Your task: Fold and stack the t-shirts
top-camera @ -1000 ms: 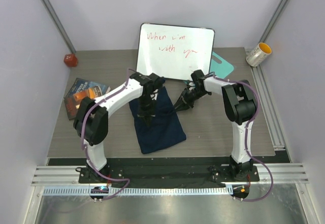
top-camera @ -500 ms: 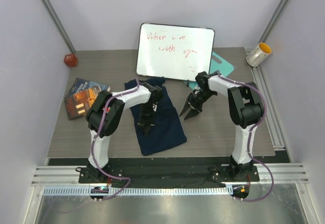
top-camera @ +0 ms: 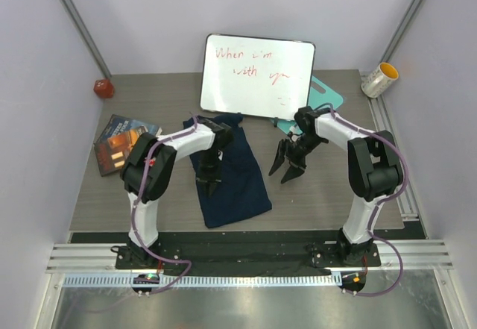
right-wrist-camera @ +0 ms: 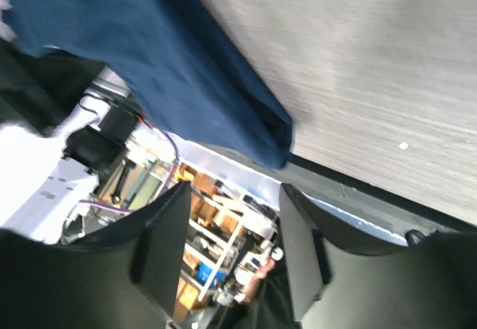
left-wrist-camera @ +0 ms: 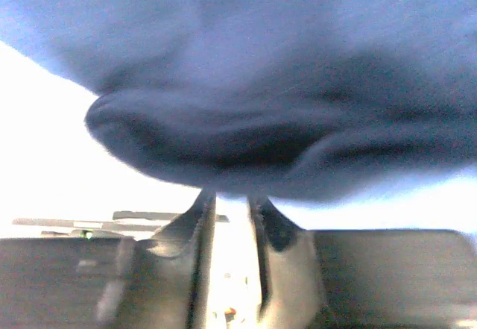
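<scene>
One folded t-shirt point(top-camera: 242, 187) lies just in front of the whiteboard point(top-camera: 257, 75), likely the base of the stack. Left gripper point(top-camera: 211, 187) sits on it, jaws narrowly apart, seemingly letting a fold go. Right gripper point(top-camera: 279, 175), below the whiteboard's right half, hangs wide apart and empty. Red handwriting reads "When i'm with you"

Left arm point(top-camera: 179, 141): white links, black joints.
Right arm point(top-camera: 337, 127): same white links, black joints.
Hands: left hand point(top-camera: 210, 187) and right hand point(top-camera: 282, 174), black, two tapered fingers each.
Cables point(top-camera: 136, 208): purple, looped along each arm.
Bases point(top-camera: 141, 253): black mounts.
</scene>
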`<state>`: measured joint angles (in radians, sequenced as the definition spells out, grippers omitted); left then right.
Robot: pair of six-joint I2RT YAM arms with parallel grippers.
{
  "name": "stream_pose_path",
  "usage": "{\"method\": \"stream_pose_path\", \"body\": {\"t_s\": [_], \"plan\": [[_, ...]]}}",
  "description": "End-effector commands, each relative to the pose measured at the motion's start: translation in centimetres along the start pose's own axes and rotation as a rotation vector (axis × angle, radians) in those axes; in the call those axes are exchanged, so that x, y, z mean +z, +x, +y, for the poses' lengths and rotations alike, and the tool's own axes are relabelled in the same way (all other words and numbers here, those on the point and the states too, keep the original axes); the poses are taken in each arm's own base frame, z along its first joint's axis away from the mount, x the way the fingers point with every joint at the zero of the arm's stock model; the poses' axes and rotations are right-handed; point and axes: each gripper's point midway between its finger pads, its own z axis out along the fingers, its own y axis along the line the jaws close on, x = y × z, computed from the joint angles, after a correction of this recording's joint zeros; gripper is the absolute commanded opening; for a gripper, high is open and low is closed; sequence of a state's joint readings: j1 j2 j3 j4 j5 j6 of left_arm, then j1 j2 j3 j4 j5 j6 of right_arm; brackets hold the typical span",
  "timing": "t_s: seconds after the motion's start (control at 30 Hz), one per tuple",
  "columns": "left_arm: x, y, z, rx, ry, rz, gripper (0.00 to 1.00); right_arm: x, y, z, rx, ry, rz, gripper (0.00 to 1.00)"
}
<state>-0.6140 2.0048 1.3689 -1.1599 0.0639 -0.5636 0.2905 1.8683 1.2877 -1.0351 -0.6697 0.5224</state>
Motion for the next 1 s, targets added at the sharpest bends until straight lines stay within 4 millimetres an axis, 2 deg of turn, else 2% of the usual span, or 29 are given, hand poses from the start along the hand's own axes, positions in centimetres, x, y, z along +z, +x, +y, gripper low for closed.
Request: {"method": "stream_pose_path", "body": {"t_s": [0.0, 0.1, 0.2, 0.23, 0.3, 0.4, 0.53, 0.7, 0.77, 0.97], "plan": [[-3.6, -0.5, 2.4, -0.122, 0.056, -0.119, 0.3, 0.4, 1.3, -0.3, -0.043, -0.064, 0.005, 0.57], [-4.9, -0.1, 3.3, -0.166, 0.087, -0.144, 0.41, 0.9, 1.3, -1.0, -0.077, -0.06, -0.001, 0.57], [-5.0, 1.7, 2.9, -0.174, 0.123, -0.077, 0.42, 1.8, 1.8, -2.3, -0.095, -0.046, 0.027, 0.57], [-4.9, 2.2, 2.6, -0.189, 0.141, -0.056, 0.42, 2.2, 2.1, -2.8, -0.086, -0.042, 0.041, 0.57], [-4.6, 3.5, 2.0, -0.202, 0.194, -0.025, 0.43, 2.4, 2.0, -2.5, -0.095, -0.065, 0.036, 0.57], [-4.0, 4.7, 0.9, -0.24, 0.27, 0.019, 0.49, 2.7, 1.9, -2.6, -0.106, -0.075, 0.03, 0.58], [-2.1, 6.1, -0.2, -0.291, 0.351, 0.07, 0.49, 3.2, 2.0, -2.4, -0.145, -0.069, 0.027, 0.6], [-1.2, 6.5, -1.3, -0.35, 0.431, 0.076, 0.54, 3.8, 2.6, -1.7, -0.203, -0.076, 0.028, 0.63], [-0.5, 6.9, -1.3, -0.367, 0.43, 0.1, 0.54, 4.4, 2.6, -2.0, -0.21, -0.078, 0.029, 0.63], [0.8, 6.4, -0.7, -0.411, 0.421, 0.051, 0.54, 5.6, 2.5, -2.8, -0.247, -0.087, 0.001, 0.64]]}}
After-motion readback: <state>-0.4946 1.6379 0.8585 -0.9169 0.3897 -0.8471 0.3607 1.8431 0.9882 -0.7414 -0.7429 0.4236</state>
